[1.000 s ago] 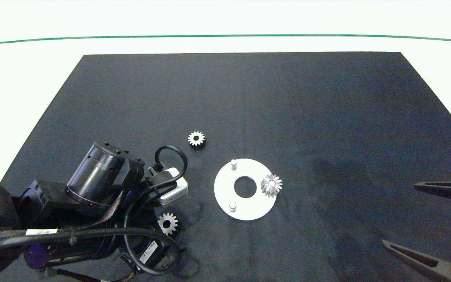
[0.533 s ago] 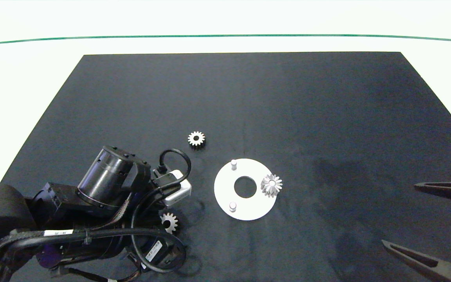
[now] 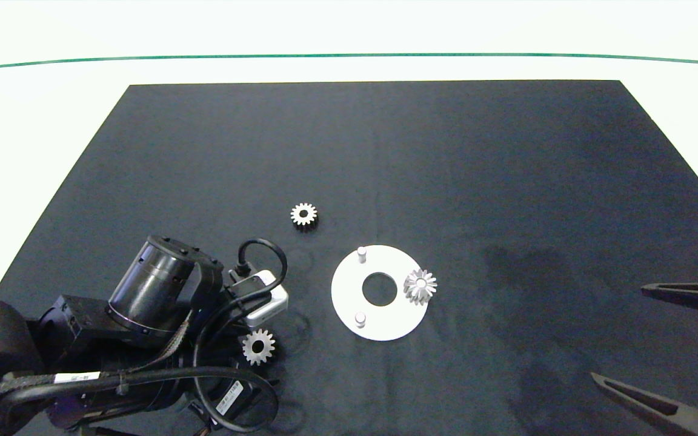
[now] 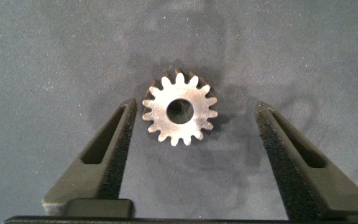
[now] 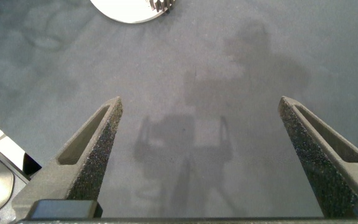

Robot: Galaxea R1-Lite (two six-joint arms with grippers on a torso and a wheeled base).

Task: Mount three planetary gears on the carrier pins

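Observation:
A white ring-shaped disc (image 3: 379, 315) lies on the black mat, with two bare carrier pins (image 3: 361, 254) (image 3: 359, 318) standing on it. One planetary gear (image 3: 420, 286) sits on the disc's right pin. A second gear (image 3: 303, 214) lies loose on the mat, up and left of the disc. A third gear (image 3: 258, 346) (image 4: 180, 115) lies flat beside my left arm. My left gripper (image 4: 194, 111) is open right above it, one finger on each side, neither touching. My right gripper (image 3: 621, 333) (image 5: 201, 102) hangs open at the lower right, holding nothing.
The black mat (image 3: 385, 151) covers most of a white table (image 3: 34, 103). A green line (image 3: 349, 56) runs along the far side. The left arm's bulk (image 3: 143, 327) fills the lower left corner. The disc's edge (image 5: 126, 12) shows in the right wrist view.
The left arm shifted right and then back left and down, so the gear beside it, partly covered half a second ago, shows fully again. The right arm, disc and other gears stayed put.

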